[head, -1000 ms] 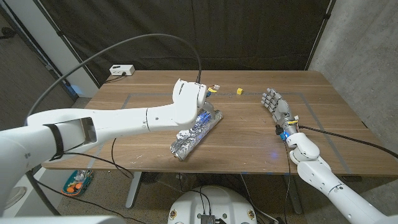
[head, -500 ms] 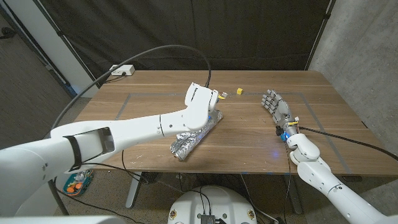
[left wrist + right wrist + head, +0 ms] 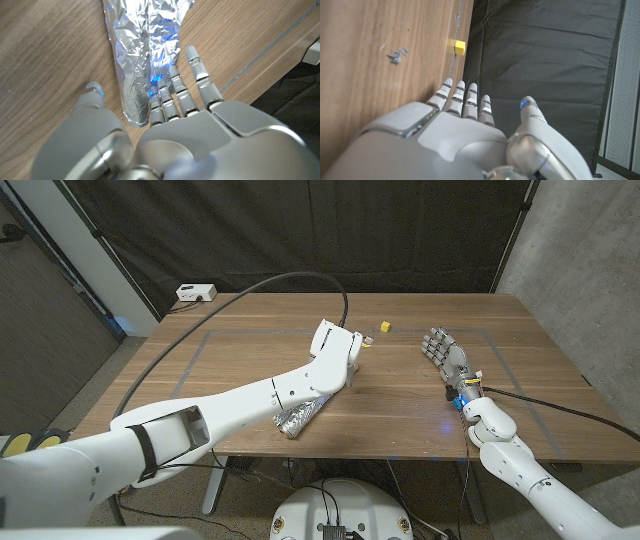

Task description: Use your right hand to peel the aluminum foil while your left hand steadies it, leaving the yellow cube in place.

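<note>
Head view showed the left hand [image 3: 338,350] reaching across the wooden worktop [image 3: 420,405] to the far end of the aluminum foil [image 3: 300,416], a crumpled roll lying slantwise near the middle, which fitted its job of steadying the roll rather than pulling at it. From the left wrist view its fingers [image 3: 175,92] were spread and laid along the foil's creased surface, thumb off to one side on bare wood, so I took it for a press and not a clasp; nothing was gripped. The right hand [image 3: 445,350] waited well apart on the robot's right, fingers loosely apart and holding nothing, seemingly standing on its edge, though I could not be sure how it rested. That distance suggested the peeling had not yet begun. The yellow cube [image 3: 385,327] sat alone near the far edge of the worktop, clear of the foil and of both hands, and showed as well beyond the right fingertips [image 3: 462,97] in the right wrist view, beside a small scrap of foil [image 3: 396,56].
</note>
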`<control>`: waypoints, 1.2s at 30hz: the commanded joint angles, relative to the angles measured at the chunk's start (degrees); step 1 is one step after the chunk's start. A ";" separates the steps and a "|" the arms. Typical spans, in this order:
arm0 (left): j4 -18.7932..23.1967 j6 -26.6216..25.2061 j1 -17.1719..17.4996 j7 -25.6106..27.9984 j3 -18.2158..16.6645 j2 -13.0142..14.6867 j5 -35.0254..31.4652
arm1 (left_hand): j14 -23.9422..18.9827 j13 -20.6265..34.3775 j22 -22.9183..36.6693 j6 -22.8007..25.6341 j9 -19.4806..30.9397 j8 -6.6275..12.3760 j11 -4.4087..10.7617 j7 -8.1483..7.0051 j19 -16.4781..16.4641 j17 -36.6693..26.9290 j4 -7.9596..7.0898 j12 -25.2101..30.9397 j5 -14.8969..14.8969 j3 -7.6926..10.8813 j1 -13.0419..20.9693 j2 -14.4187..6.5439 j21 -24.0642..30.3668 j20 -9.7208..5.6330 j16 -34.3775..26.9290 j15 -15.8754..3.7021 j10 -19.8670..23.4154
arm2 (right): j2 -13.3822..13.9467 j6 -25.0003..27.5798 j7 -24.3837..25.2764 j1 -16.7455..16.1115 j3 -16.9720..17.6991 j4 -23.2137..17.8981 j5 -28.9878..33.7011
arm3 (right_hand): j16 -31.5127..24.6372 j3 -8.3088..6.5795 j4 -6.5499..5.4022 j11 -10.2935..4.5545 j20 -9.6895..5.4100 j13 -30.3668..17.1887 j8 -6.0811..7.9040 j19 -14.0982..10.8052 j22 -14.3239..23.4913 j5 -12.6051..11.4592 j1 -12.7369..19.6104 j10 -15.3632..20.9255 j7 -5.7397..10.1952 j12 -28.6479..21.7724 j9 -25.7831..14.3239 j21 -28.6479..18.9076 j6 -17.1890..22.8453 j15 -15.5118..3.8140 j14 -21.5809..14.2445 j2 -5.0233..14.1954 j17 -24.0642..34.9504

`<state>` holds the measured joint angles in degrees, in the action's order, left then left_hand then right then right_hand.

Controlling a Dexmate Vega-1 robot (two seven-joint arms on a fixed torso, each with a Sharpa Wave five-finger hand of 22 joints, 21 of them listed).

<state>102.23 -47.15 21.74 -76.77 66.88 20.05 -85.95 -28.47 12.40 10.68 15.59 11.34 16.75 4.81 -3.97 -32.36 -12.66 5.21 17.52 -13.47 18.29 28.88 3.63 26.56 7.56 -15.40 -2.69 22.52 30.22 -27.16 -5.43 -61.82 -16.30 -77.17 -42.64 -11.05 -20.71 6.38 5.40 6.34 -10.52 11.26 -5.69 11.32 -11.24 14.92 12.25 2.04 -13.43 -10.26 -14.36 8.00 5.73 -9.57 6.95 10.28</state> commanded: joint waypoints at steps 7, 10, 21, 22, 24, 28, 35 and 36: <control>-8.82 5.94 5.19 -0.19 -3.34 -8.14 -14.09 | -2.67 0.08 0.03 3.71 0.19 1.09 1.01 -0.48 -1.36 -0.09 0.46 1.04 0.63 2.63 3.34 -3.62 0.42 -0.92 0.17 -4.85 3.53 | -1.37 -0.99 -3.21 1.86 0.47 5.02 -2.04 | -0.43 -0.12 -0.44 0.18 0.60 -0.31 0.08 -0.29 0.24 -0.27 -0.50 0.92 0.01 -0.21 -0.29 0.06 0.27 -0.11 -1.06 -0.04 0.16; -10.64 7.19 5.39 -1.77 -3.41 -9.40 -17.08 | -3.61 0.02 0.09 6.30 0.15 1.82 1.99 -0.68 -0.75 -0.29 0.67 1.40 1.52 4.87 5.86 -7.22 0.03 -1.43 0.46 -5.32 5.22 | -1.63 -1.36 -3.64 2.11 0.58 5.81 -2.23 | -0.48 -0.11 -0.54 0.26 0.66 -0.31 0.06 -0.47 0.25 -0.25 -0.64 1.06 0.01 -0.23 -0.29 0.01 0.29 -0.06 -1.32 -0.04 0.19; -17.64 20.15 11.67 -2.18 -12.59 -17.53 -30.24 | -0.02 0.05 0.15 1.78 0.04 -0.74 2.45 -1.54 2.08 -0.93 1.31 -0.40 2.76 6.69 8.28 -8.96 -1.42 -0.93 2.98 -4.89 2.03 | -3.01 -3.43 -3.66 2.66 1.15 8.14 -2.35 | -0.88 0.13 -1.31 0.34 0.63 -0.35 0.22 -1.31 0.32 -0.07 -1.67 2.21 -0.04 -0.54 -0.30 -0.25 1.12 -0.61 -2.78 0.08 0.40; -18.36 19.97 11.49 -2.18 -12.22 -17.65 -30.75 | -0.03 0.05 0.15 2.14 0.04 -0.62 2.43 -1.49 2.11 -0.95 1.43 -0.39 2.69 6.90 8.55 -9.14 -1.45 -0.93 3.01 -4.91 2.08 | -3.13 -3.61 -3.67 2.74 1.19 8.35 -2.34 | -0.98 0.20 -1.49 0.30 0.61 -0.36 0.25 -1.64 0.34 -0.01 -1.93 2.52 0.01 -0.63 -0.31 -0.37 1.32 -0.76 -3.18 0.07 0.44; -19.66 18.57 10.63 -1.96 -10.49 -17.28 -30.91 | -1.48 0.10 0.20 5.34 0.06 0.48 2.81 -1.36 1.82 -1.13 1.62 0.13 2.57 7.53 9.21 -9.60 -1.39 -1.30 2.65 -5.40 3.64 | -3.29 -3.81 -3.40 2.89 1.24 8.61 -2.19 | -1.06 0.26 -1.63 0.41 0.63 -0.37 0.27 -1.81 0.35 0.04 -2.13 2.78 0.03 -0.70 -0.31 -0.42 1.46 -0.70 -3.50 0.05 0.47; -20.97 16.10 9.72 -0.02 -8.03 -16.33 -29.87 | -5.23 0.52 0.24 9.81 0.04 1.93 3.76 -1.40 0.24 -1.79 1.99 1.66 2.95 8.05 10.08 -9.34 -0.88 -3.11 1.54 -6.38 7.47 | -3.32 -3.99 -3.02 3.31 1.24 8.96 -1.72 | -1.09 0.33 -1.78 0.29 0.72 -0.37 0.32 -2.10 0.37 0.10 -2.36 3.09 -0.02 -0.79 -0.31 -0.52 1.72 -0.66 -3.75 0.01 0.49; -21.50 10.04 10.67 6.31 -6.36 -14.61 -28.19 | -20.22 2.33 0.78 28.40 0.18 9.15 5.70 0.22 -7.29 -4.78 3.48 7.83 3.07 11.07 16.72 -11.13 2.89 -8.92 -3.50 -9.63 22.23 | -3.15 -3.85 -2.27 4.01 1.31 9.15 -1.14 | -1.11 0.37 -1.92 0.22 0.82 -0.38 0.31 -2.35 0.39 0.15 -2.57 3.37 -0.07 -0.85 -0.31 -0.61 1.86 -0.70 -4.08 -0.02 0.49; -21.68 9.29 10.86 7.10 -6.24 -14.43 -28.11 | -21.35 2.44 0.84 29.34 0.12 9.47 5.69 0.05 -7.79 -4.98 3.42 8.04 3.08 11.23 17.04 -11.19 3.25 -9.28 -3.83 -9.79 22.82 | -3.14 -3.76 -2.06 4.11 1.27 9.17 -0.99 | -1.13 0.37 -1.94 0.14 0.84 -0.38 0.30 -2.36 0.40 0.15 -2.60 3.43 -0.07 -0.86 -0.31 -0.61 1.86 -0.66 -4.19 -0.02 0.49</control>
<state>84.88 -32.71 31.09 -75.84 58.14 4.91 -114.01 -45.26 14.21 11.13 31.15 11.29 24.10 8.75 -3.57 -37.92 -16.68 8.63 23.83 -10.30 28.53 40.97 -3.73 28.43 -0.42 -17.69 -4.47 39.64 27.22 -30.40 -8.82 -58.71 -15.16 -68.90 -44.76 -11.94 -20.24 4.80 5.40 7.17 -10.81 11.26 -7.55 11.61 -11.24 12.80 15.12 2.04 -13.87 -10.26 -14.64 9.43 4.83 -13.13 6.83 10.54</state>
